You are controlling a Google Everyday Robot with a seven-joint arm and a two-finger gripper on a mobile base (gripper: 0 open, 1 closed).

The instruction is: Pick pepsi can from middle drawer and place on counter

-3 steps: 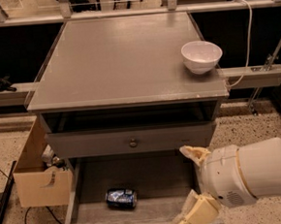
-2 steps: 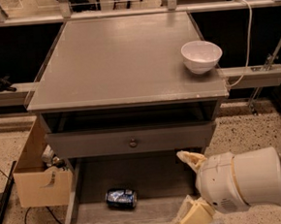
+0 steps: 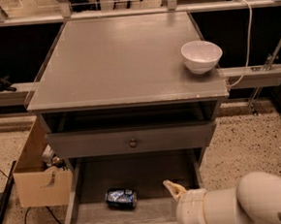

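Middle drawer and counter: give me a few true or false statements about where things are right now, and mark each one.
1. The pepsi can lies on its side on the floor of the middle drawer. True.
2. The white bowl sits inside the middle drawer. False: it stands upright on the counter, near the right edge.
3. The gripper is shut on the pepsi can. False: it is open at the drawer's front right, apart from the can.
4. The drawer front with the round knob is above the open middle drawer. True.
5. The pepsi can is already on the counter. False: it is in the drawer.
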